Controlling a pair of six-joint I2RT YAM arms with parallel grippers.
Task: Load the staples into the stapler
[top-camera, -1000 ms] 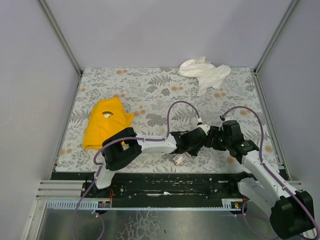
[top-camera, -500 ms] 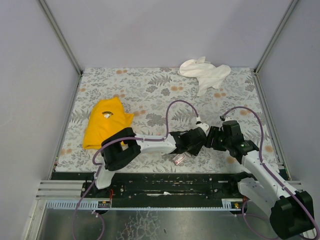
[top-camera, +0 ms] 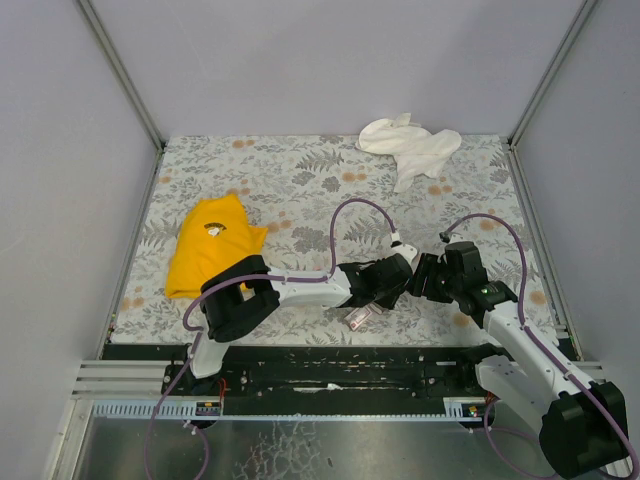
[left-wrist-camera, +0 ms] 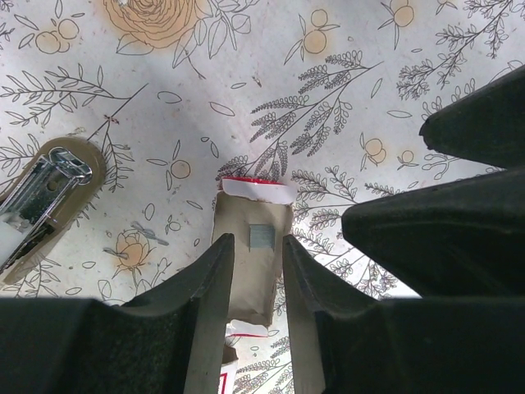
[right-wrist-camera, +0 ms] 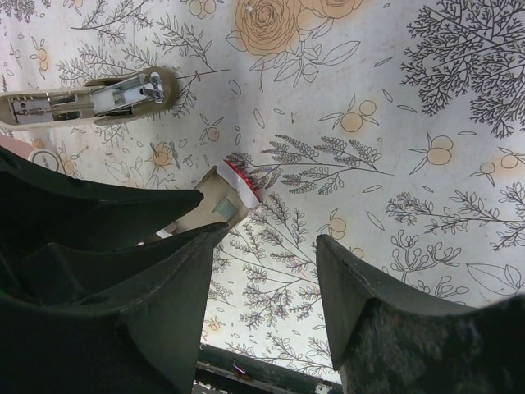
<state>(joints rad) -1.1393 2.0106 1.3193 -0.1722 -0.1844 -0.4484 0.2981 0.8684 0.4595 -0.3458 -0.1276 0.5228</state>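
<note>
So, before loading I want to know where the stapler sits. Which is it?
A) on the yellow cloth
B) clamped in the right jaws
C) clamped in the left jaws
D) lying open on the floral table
D: the stapler lies open on the floral table, metal channel showing, no jaws around it.

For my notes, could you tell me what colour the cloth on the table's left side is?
The cloth is bright yellow, best seen in the top external view.
</note>
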